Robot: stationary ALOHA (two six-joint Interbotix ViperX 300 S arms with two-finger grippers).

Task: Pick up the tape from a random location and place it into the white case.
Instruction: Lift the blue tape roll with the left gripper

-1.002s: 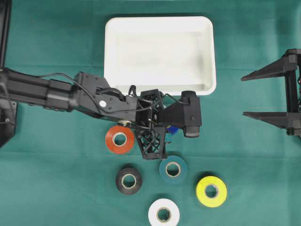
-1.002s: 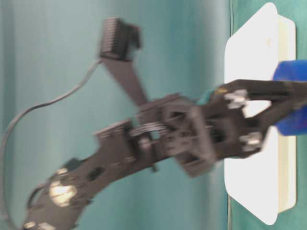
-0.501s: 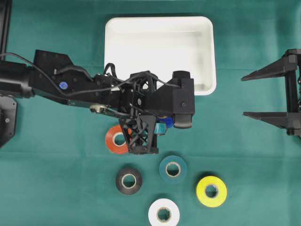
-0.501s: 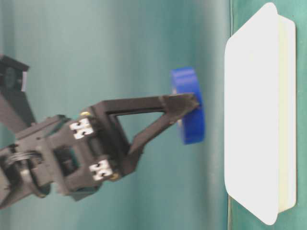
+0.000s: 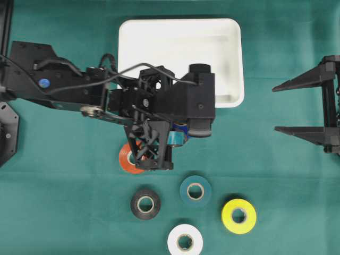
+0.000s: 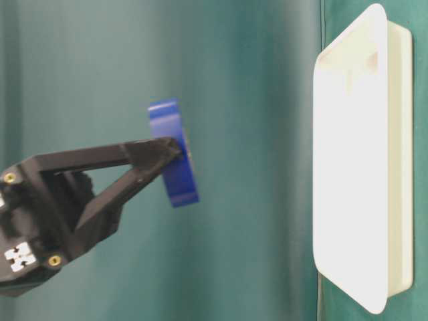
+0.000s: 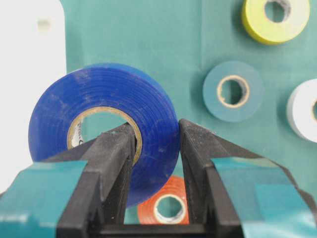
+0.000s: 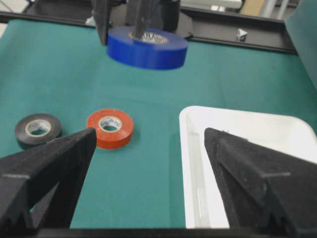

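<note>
My left gripper (image 7: 156,131) is shut on a blue tape (image 7: 99,87), one finger through its core and the other against its outer wall. The roll hangs flat in the air above the green cloth (image 8: 147,47) (image 6: 172,160). From overhead the left gripper (image 5: 175,139) hides most of it and hovers just in front of the near rim of the white case (image 5: 180,58). The case holds nothing. Far right, my right gripper (image 5: 276,109) stands open with nothing between its fingers (image 8: 150,133).
Loose rolls lie on the cloth in front of the case: orange (image 5: 127,162) partly under the left gripper, black (image 5: 145,203), teal (image 5: 195,190), yellow (image 5: 238,215) and white (image 5: 185,240). The case's near corner shows in the right wrist view (image 8: 247,129).
The left arm has carried the blue tape higher off the cloth, and its wrist has swung closer to the case's near rim. The right arm has not moved.
</note>
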